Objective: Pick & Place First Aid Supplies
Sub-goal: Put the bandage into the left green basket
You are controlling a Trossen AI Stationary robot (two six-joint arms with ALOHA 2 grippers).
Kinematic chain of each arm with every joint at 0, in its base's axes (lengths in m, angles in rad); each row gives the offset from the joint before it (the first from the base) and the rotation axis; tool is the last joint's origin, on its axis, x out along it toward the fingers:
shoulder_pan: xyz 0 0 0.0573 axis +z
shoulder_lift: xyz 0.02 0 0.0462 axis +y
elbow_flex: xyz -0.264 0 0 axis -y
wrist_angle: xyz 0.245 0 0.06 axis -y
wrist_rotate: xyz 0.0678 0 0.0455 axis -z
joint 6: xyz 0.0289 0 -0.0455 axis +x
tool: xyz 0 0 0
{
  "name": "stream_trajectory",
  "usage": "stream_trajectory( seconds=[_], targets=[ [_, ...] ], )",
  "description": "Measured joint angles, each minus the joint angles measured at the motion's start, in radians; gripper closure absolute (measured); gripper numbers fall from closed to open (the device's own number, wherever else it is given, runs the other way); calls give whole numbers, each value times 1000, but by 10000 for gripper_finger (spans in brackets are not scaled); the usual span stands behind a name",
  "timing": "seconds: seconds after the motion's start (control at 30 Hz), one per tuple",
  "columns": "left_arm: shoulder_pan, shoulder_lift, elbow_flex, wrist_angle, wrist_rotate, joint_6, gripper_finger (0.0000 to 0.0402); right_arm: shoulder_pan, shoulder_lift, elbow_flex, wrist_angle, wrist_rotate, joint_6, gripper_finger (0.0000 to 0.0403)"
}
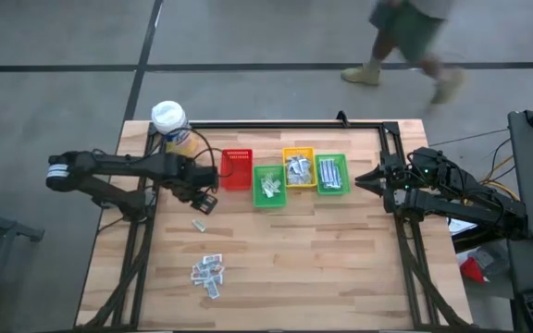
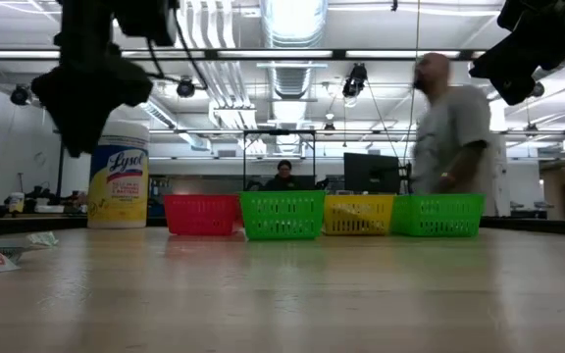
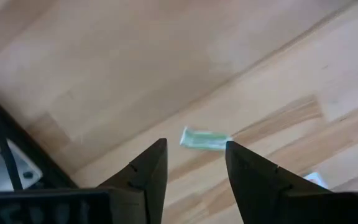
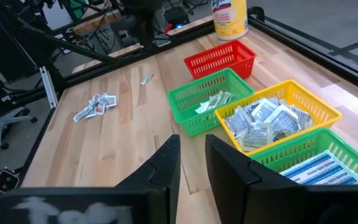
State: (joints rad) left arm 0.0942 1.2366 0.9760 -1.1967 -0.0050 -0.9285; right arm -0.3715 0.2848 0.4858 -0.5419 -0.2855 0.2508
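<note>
Left gripper (image 1: 204, 196) raised (fingers (image 3: 146, 171) apart)

- Lone greenish sachet (image 1: 200, 225) lies flat on bare wood.
- Loose pile of packets (image 1: 208, 274) lies nearer the front edge.
- Sorted packets (image 4: 263, 121) fill three bins.

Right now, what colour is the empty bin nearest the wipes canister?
Red bin, clearest in the right wrist view.

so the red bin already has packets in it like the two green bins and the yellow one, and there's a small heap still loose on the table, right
Not quite: the red bin is empty, as the right wrist view shows. The rest holds: the near green bin, the yellow bin and the far green bin all hold packets, and a small heap of packets lies loose on the table.
</note>
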Motion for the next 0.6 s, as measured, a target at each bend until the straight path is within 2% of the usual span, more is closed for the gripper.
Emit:
stream_trajectory(
  seconds=[0.3,0.43,0.6],
  targets=[
    [-27,-18,-156,97,41,-43,246,0,0,0,0,0,0,327],
    [-27,-18,-196,172,72,-37,246,0,0,0,0,0,0,321],
    [-31,-16,-230,188,114,-37,246,0,0,0,0,0,0,316]
  ],
)
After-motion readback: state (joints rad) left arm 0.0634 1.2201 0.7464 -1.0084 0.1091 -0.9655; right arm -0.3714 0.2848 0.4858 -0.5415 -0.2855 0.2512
